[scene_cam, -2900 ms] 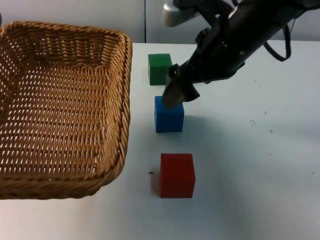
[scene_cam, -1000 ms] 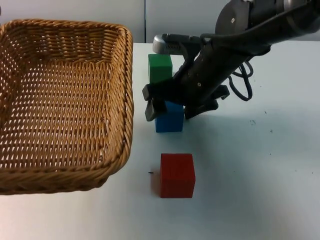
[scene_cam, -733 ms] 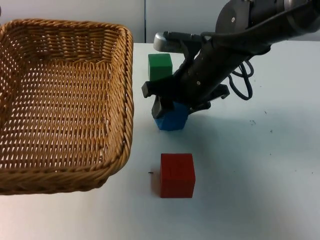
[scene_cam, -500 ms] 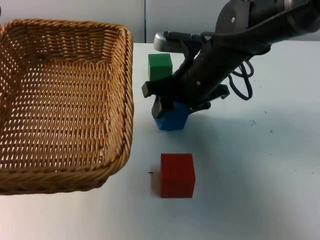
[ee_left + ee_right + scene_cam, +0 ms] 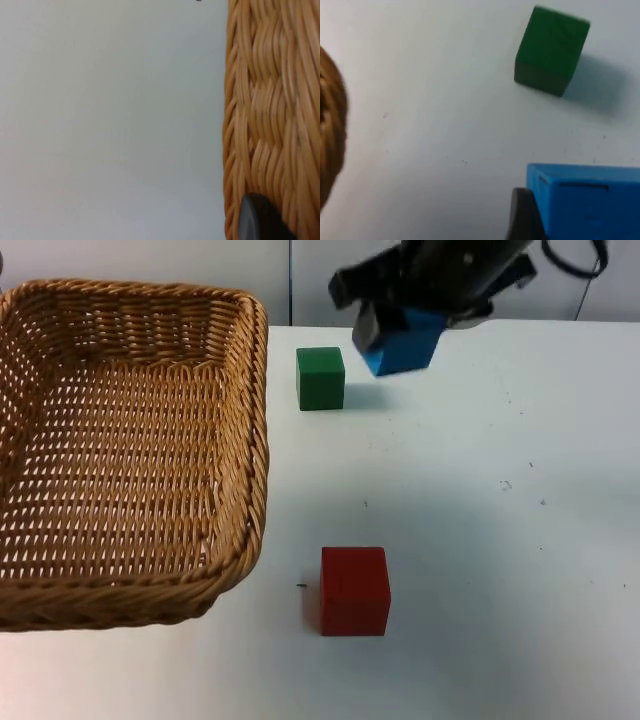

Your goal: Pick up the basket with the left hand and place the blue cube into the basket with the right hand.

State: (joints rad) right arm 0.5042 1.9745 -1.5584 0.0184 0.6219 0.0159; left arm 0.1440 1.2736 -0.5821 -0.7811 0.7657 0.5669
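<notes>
Right wrist camera: the blue cube (image 5: 587, 202) is held off the desk (image 5: 435, 90), its flat top face and one edge line visible. A black fingertip (image 5: 522, 217) of the right hand presses flat against the cube's side face. The green cube (image 5: 551, 49) rests on the desk, well apart from the blue cube, casting a soft shadow to one side. A curved portion of woven basket (image 5: 331, 130) rim is visible, well apart from both cubes. Small dark specks mark the desk surface.
</notes>
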